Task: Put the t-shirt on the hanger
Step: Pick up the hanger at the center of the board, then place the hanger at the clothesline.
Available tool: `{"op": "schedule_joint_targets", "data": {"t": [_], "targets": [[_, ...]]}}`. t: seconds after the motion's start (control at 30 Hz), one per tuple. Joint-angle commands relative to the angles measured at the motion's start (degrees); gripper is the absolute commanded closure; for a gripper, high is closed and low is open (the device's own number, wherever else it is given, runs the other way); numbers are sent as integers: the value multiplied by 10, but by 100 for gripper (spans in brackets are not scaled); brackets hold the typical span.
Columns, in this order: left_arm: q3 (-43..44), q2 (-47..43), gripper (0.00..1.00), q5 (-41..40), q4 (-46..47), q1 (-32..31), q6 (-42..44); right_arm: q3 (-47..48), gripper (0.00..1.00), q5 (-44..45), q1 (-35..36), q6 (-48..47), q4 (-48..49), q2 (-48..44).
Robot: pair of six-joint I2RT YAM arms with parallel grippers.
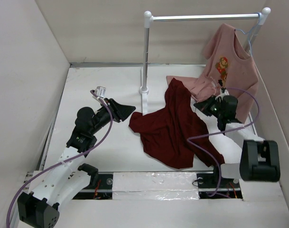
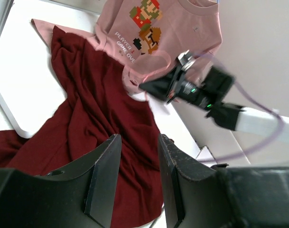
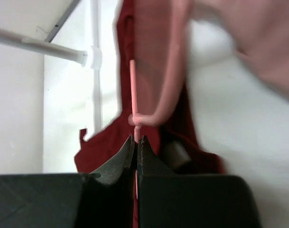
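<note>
Right gripper pinching hanger

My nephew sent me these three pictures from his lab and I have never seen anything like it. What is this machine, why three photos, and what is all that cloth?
It is one moment seen by three cameras. The wide picture looks down on a white table with two robot arms bolted at its near edge; each ends in a two-finger gripper. The other two pictures come from small cameras on the wrists, so the dark shapes at the bottom are each arm's own fingers.

On the table lies a dark red t-shirt, crumpled. A pink t-shirt with a cartoon print hangs from the metal rail on a pale hanger.

The right gripper is closed on a thin pink wire hanger, held over the red shirt. The left gripper is open, holds nothing and points toward the shirt.
</note>
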Motion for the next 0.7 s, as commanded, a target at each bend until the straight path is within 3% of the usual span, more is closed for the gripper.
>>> {"op": "schedule_joint_targets", "data": {"t": [0.0, 0.03, 0.13, 0.4, 0.6, 0.67], "targets": [[-1, -5, 67, 3, 26, -1, 3, 113, 100, 209, 86, -106, -152, -103], [-1, -4, 67, 4, 26, -1, 3, 136, 100, 245, 127, -122, -217, -117], [-1, -6, 67, 6, 28, -1, 2, 220, 100, 331, 164, -155, -312, -145], [9, -13, 67, 9, 20, -1, 5, 424, 100, 452, 248, -217, -454, -150], [10, -18, 67, 11, 18, -1, 5, 561, 100, 510, 259, -267, -517, -120], [9, -20, 67, 9, 16, -1, 6, 588, 100, 503, 229, -279, -517, -106]]}}
